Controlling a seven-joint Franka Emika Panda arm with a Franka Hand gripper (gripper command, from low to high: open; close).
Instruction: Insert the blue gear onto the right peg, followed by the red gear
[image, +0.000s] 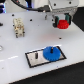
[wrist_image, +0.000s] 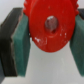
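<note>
The red gear (image: 62, 23) is held in my gripper (image: 61, 22) near the back of the white table, above its surface. In the wrist view the red gear (wrist_image: 50, 26) fills the space between the two green finger pads (wrist_image: 21, 42), which press on its sides. The blue gear (image: 51, 53) lies on the grey black-bordered plate (image: 35, 60), at the plate's end toward the exterior view's right, covering the right peg there. The twin peg (image: 37, 56) stands bare as a thin dark pin beside it.
A beige blocky fixture (image: 19, 27) stands on the table at the exterior view's left. Several small dark dots mark the white tabletop (image: 15, 55). The table's far edge runs behind the gripper.
</note>
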